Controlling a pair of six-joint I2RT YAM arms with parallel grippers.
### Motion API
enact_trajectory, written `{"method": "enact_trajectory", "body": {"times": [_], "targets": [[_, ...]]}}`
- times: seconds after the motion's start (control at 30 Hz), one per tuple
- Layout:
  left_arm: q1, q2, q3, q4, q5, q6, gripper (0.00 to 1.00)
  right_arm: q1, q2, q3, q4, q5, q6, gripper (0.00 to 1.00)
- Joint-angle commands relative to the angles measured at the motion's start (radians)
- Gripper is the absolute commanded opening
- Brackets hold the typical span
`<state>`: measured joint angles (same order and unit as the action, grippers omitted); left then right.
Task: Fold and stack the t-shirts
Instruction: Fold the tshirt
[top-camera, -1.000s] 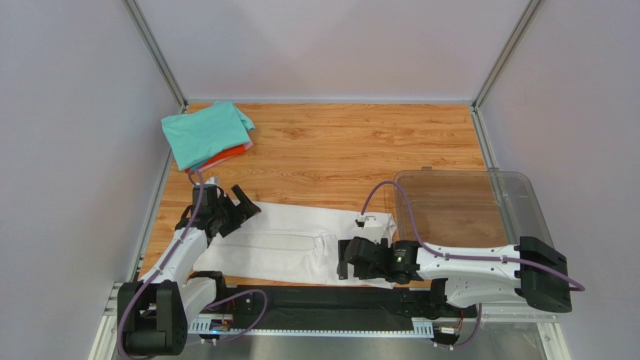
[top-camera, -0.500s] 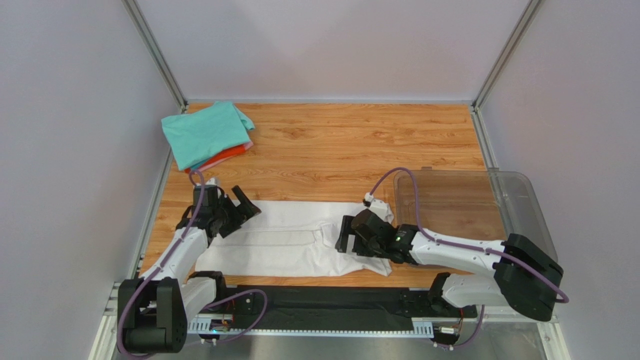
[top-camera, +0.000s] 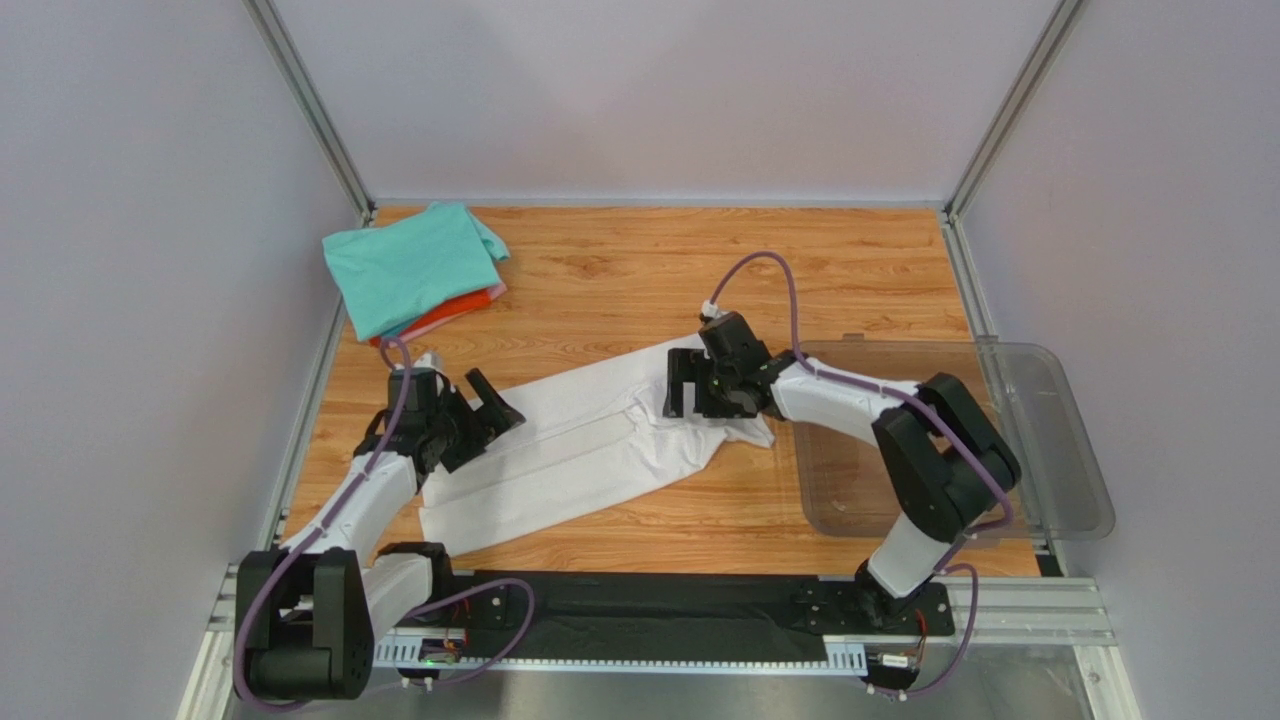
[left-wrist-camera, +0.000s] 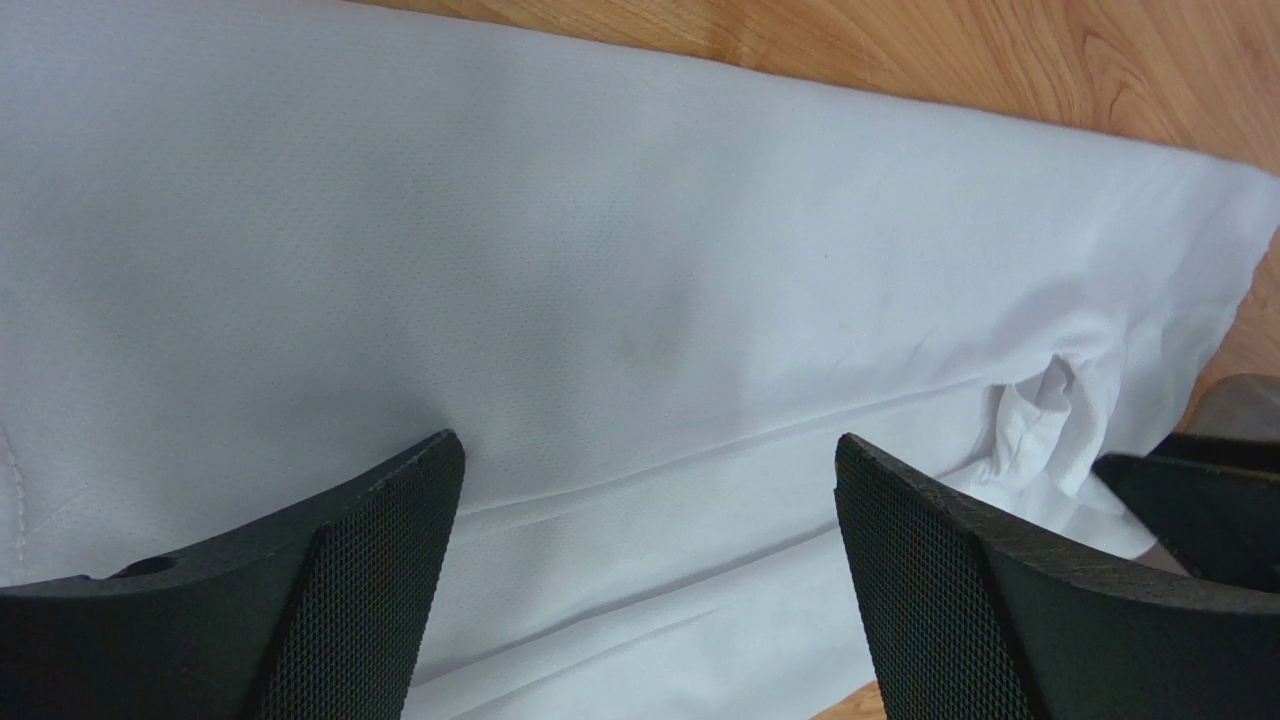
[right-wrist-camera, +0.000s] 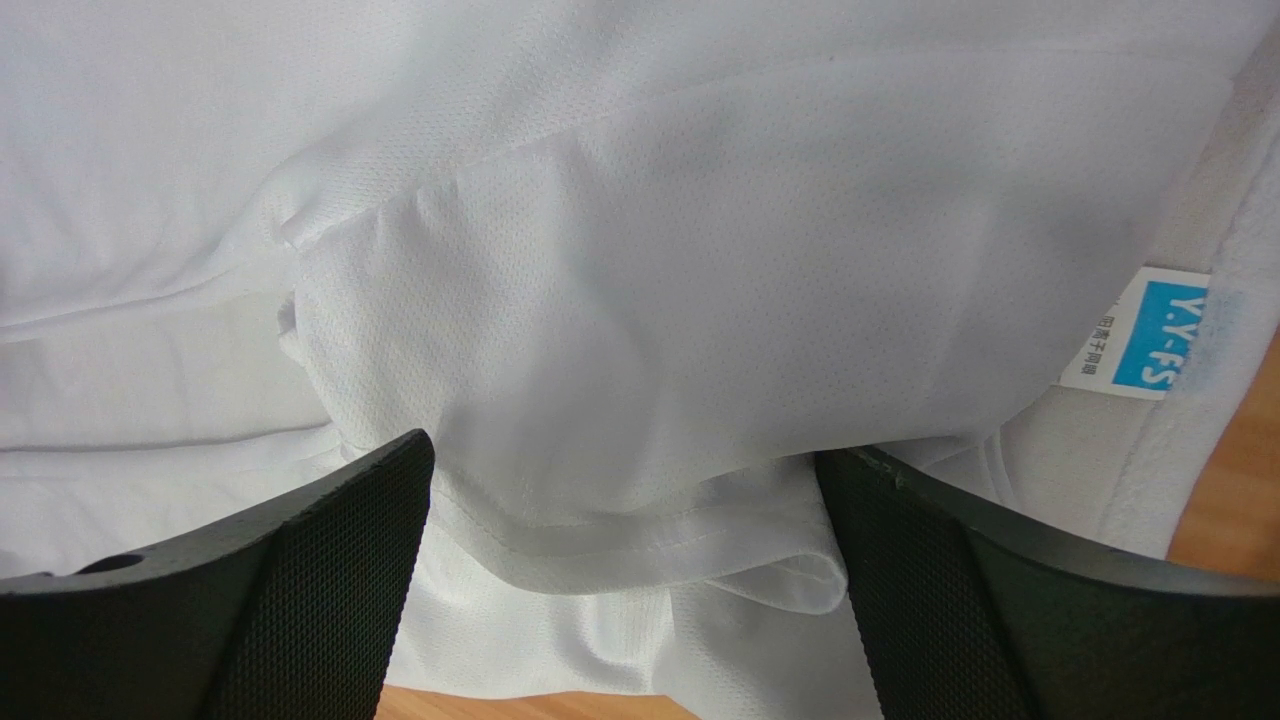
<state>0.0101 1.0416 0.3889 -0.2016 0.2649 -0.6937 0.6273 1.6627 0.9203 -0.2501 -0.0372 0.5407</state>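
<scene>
A white t-shirt (top-camera: 586, 447) lies flattened in a long strip, running diagonally from near left to the table's middle. My left gripper (top-camera: 478, 420) hovers open over its left part, and the left wrist view shows smooth cloth (left-wrist-camera: 601, 225) under the wide-spread fingers (left-wrist-camera: 361, 570). At the shirt's far right end my right gripper (top-camera: 676, 393) stands open, with bunched folds and a hem (right-wrist-camera: 676, 540) between its fingers. The blue neck label (right-wrist-camera: 1150, 338) shows just to the right of them. Folded teal, pink and orange-red t-shirts (top-camera: 413, 270) are stacked at the far left corner.
A clear plastic bin (top-camera: 1037, 450) sits on the right side of the wooden table (top-camera: 721, 278), and the right arm reaches across its left edge. Grey walls enclose the table on three sides.
The right arm swung from the near edge toward the middle of the table, and the shirt's right end went with it, turning the shirt diagonal. The left gripper barely moved.
</scene>
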Motion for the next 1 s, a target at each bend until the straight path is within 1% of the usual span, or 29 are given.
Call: {"method": "enact_trajectory", "body": {"times": [0.0, 0.07, 0.1, 0.3, 0.5, 0.53, 0.57, 0.63, 0.73, 0.77, 0.83, 0.97], "targets": [[-0.012, -0.014, -0.004, -0.056, 0.017, -0.013, 1.0, -0.055, 0.112, 0.11, -0.075, -0.096, -0.203, 1.0], [-0.045, -0.031, -0.034, -0.056, 0.02, -0.024, 1.0, -0.08, 0.184, 0.178, -0.122, -0.096, -0.263, 1.0], [-0.067, -0.037, -0.045, -0.052, 0.028, -0.038, 1.0, -0.095, 0.233, 0.254, -0.171, -0.092, -0.277, 1.0], [-0.149, -0.089, -0.1, -0.027, 0.06, -0.085, 1.0, -0.123, 0.376, 0.483, -0.273, -0.155, -0.418, 1.0], [-0.232, -0.12, -0.13, 0.014, 0.043, -0.136, 1.0, -0.129, 0.538, 0.69, -0.382, -0.138, -0.489, 1.0], [-0.24, -0.114, -0.133, 0.022, 0.045, -0.138, 1.0, -0.133, 0.56, 0.762, -0.399, -0.136, -0.49, 1.0], [-0.255, -0.107, -0.133, 0.027, 0.043, -0.144, 1.0, -0.133, 0.604, 0.796, -0.44, -0.133, -0.499, 1.0], [-0.274, -0.08, -0.131, 0.048, 0.049, -0.15, 1.0, -0.135, 0.643, 0.883, -0.463, -0.125, -0.504, 1.0], [-0.331, -0.042, -0.127, 0.096, 0.047, -0.171, 1.0, -0.136, 0.707, 0.978, -0.505, -0.109, -0.519, 1.0], [-0.37, -0.032, -0.124, 0.108, 0.04, -0.187, 1.0, -0.138, 0.736, 1.006, -0.529, -0.096, -0.524, 1.0], [-0.413, 0.004, -0.11, 0.142, 0.031, -0.201, 1.0, -0.138, 0.762, 1.045, -0.546, -0.087, -0.535, 1.0], [-0.542, 0.078, -0.076, 0.195, -0.007, -0.243, 1.0, -0.138, 0.847, 1.175, -0.604, -0.043, -0.536, 1.0]]}}
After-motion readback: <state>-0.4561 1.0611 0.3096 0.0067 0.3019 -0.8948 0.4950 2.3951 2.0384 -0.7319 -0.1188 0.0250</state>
